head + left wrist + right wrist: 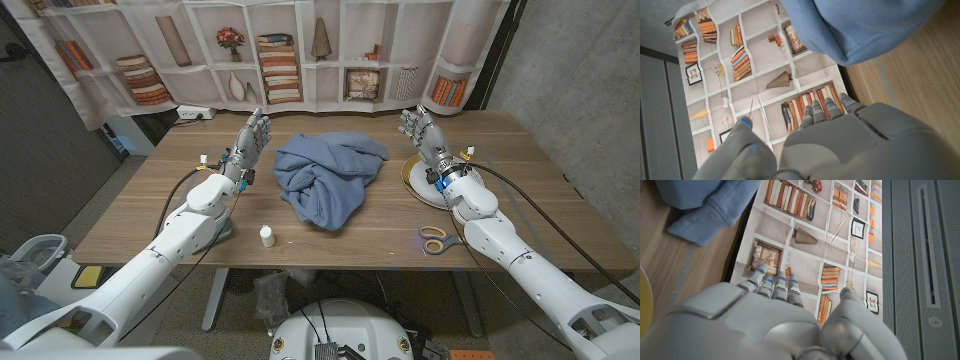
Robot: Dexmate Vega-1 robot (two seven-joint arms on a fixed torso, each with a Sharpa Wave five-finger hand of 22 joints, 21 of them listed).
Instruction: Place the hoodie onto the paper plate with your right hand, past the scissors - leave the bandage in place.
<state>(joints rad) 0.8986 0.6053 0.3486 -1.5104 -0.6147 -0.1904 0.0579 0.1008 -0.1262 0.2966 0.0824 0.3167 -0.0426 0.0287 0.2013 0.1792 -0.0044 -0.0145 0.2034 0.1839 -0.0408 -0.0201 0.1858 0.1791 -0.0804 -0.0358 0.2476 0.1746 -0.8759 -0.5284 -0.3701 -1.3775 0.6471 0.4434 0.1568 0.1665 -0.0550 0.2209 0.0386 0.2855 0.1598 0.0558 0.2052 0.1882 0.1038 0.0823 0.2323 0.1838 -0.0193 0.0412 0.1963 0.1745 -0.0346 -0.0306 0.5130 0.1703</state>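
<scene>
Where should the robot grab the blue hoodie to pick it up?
Probably the bunched, twisted folds at the middle of the hoodie, reached by the right hand from its own side. The cloth piles highest there, giving fingers something to close around; the flat edges would slip.

Head view down over the table (150,215); both wrist views toward the bookshelf backdrop (300,50).

Paper plate (418,184) partly behind right arm
</scene>
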